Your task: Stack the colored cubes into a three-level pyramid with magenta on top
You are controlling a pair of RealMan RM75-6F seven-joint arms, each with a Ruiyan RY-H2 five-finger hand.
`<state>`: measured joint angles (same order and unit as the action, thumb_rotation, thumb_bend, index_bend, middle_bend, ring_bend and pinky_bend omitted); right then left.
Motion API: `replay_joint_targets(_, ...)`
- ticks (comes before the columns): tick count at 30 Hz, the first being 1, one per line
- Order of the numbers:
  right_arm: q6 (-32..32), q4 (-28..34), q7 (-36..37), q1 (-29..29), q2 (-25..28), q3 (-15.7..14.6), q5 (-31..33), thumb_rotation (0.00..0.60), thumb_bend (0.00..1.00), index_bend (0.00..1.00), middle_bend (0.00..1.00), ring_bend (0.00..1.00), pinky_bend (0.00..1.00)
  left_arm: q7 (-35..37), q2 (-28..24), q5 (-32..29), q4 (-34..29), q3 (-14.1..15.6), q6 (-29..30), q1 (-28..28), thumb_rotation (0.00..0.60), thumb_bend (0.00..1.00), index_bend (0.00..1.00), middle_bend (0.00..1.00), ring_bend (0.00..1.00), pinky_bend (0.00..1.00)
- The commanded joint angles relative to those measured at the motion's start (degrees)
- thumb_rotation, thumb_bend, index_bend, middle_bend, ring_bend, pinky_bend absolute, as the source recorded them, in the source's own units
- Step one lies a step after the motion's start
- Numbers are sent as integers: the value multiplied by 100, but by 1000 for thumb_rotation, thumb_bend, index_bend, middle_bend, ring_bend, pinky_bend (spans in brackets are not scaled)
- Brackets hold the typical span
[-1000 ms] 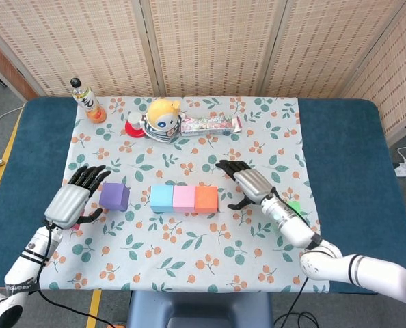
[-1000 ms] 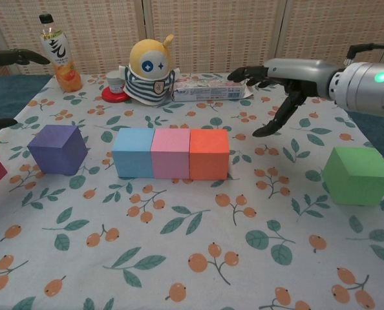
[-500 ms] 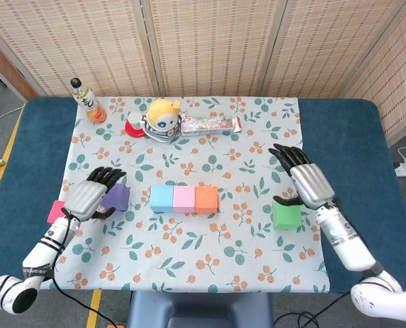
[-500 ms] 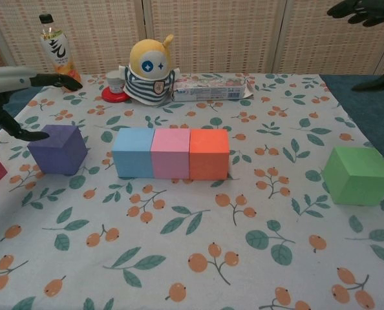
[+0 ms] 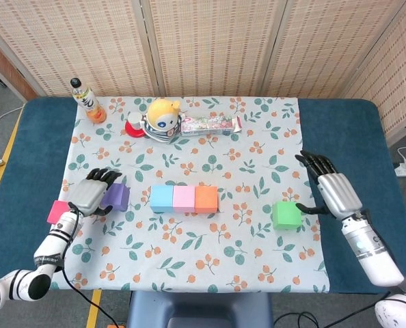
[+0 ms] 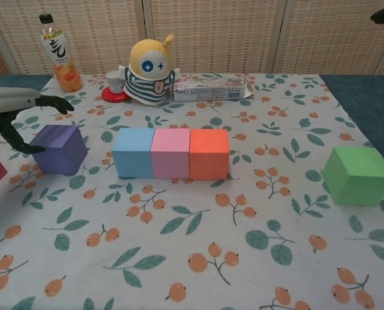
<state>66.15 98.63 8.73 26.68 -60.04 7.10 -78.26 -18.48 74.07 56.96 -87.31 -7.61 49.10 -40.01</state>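
**Q:** What is shown on the left side of the cloth?

**A:** A magenta cube (image 5: pixel 58 211) is seen at the cloth's left edge, only partly visible in the chest view. Just beside it, the left hand (image 5: pixel 93 193) is draped over a purple cube (image 5: pixel 115 197), fingers curved above the top and thumb at the near side. Whether the cube is actually gripped cannot be told.

**Q:** And the middle?

**A:** A row of three cubes is laid flat, faces touching: blue cube (image 6: pixel 133 152), pink cube (image 6: pixel 170 153), orange cube (image 6: pixel 209 154). All are matte, sharp-edged and alike in size. Nothing is stacked on them.

**Q:** What is found behind the row?

**A:** A drink bottle (image 6: pixel 55 53), a yellow-headed striped doll (image 6: pixel 150 70) and a flat printed box (image 6: pixel 211 89) are set along the far edge.

**Q:** And to the right?

**A:** A green cube (image 6: pixel 358 175) stands alone, well apart from the row. The right hand (image 5: pixel 333 190) is held well above the table, up and to the right of it, fingers spread wide, nothing grasped.
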Motion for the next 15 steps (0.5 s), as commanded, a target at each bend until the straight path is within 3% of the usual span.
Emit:
replay_joint_targets(1, -32, -97, 112, -34, -32, -39, -94, 600, 50, 0, 0, 0, 0, -317, 239, -354, 298, 71, 58, -47, 600, 325, 141, 143, 68, 15)
replay_joint_targets(9, -43, -187, 214, -68, -95, -39, -183, 600, 50, 0, 0, 0, 0, -89, 366, -474, 527, 48, 29, -8, 600, 325, 184, 194, 103, 15)
replay_joint_targets(15, 5, -192, 258, -115, -101, -29, -226, 600, 50, 0, 0, 0, 0, 258, 387, -215, 537, -70, 123, 14, 600, 323, 370, 444, 282, 21)
